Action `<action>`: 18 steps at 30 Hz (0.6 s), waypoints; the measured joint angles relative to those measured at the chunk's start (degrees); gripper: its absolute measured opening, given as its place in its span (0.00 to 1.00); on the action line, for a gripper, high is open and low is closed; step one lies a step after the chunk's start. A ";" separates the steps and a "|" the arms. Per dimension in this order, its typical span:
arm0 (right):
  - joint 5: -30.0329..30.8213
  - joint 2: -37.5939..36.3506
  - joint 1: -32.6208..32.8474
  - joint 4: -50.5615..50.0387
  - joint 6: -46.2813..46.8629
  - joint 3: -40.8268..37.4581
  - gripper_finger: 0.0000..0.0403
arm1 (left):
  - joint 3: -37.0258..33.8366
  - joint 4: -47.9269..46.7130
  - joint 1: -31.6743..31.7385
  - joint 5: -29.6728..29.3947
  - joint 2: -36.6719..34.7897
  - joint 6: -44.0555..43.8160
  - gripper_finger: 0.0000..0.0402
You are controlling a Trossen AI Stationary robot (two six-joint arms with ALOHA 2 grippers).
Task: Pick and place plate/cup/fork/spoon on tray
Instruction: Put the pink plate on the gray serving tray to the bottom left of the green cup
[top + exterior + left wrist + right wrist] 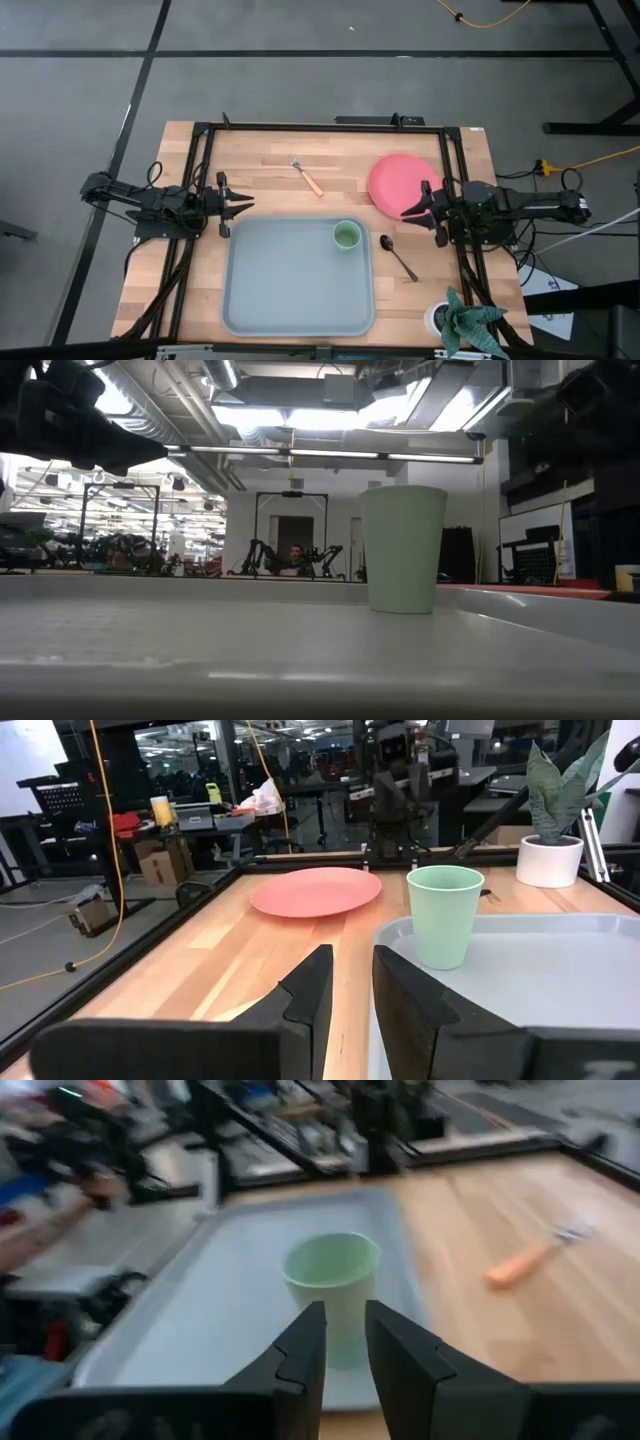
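Observation:
The blue-grey tray (298, 275) lies in the middle of the table near its front edge. The pale-green cup (346, 236) stands upright on its base in the tray's far right corner; it also shows in the low view (403, 548). The coral-red plate (398, 180) lies flat on the table, far right of the tray. The fork (307, 177) lies beyond the tray. The dark spoon (398, 256) lies right of the tray. My left gripper (245, 206) waits at the tray's far left corner, partly open and empty. My right gripper (406, 212) is partly open and empty over the plate's near edge.
A white pot with a green plant (460, 320) stands at the table's near right corner. A black frame (320, 126) runs along the table's far edge and both sides. Bare wood lies left of the fork and between the tray and the plate.

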 joint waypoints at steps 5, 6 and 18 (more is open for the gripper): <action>10.15 3.29 1.00 -8.26 4.38 1.31 0.20 | 0.00 -0.03 0.00 -0.02 -0.01 -0.04 0.17; 10.03 4.67 1.21 -8.30 5.32 0.56 0.20 | 0.00 -0.04 0.00 0.02 0.00 -0.04 0.17; 17.38 23.87 1.36 8.51 10.03 -0.82 0.20 | 0.00 -0.02 0.00 -0.09 0.00 -1.55 0.17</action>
